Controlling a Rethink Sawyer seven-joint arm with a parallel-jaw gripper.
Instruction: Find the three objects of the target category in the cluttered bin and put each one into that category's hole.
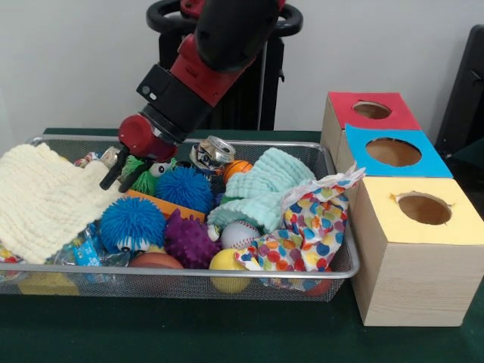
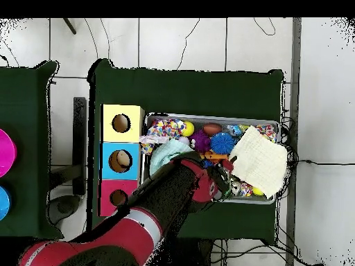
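Observation:
The bin (image 1: 227,275) is a silver wire-mesh basket full of toys and cloths; it also shows in the overhead view (image 2: 208,116). The red-topped box's hole (image 1: 371,110) is at the far right, behind the blue and yellow boxes, and also shows from overhead (image 2: 118,198). My gripper (image 1: 117,181) hangs low over the bin's far left part, its black fingers slightly apart and empty. It is beside a green spiky toy (image 1: 147,174) and at the edge of a cream cloth (image 1: 41,200). From overhead the gripper (image 2: 227,182) is near the bin's lower rim.
In the bin lie two blue spiky balls (image 1: 132,223) (image 1: 184,187), a purple spiky ball (image 1: 189,240), a baseball (image 1: 240,234), a yellow ball (image 1: 227,261), a small basketball (image 1: 237,169), a crushed can (image 1: 212,153), a mint cloth (image 1: 261,189) and a dotted cloth (image 1: 318,219). The blue hole (image 1: 393,152) and yellow hole (image 1: 424,208) stand nearer the camera.

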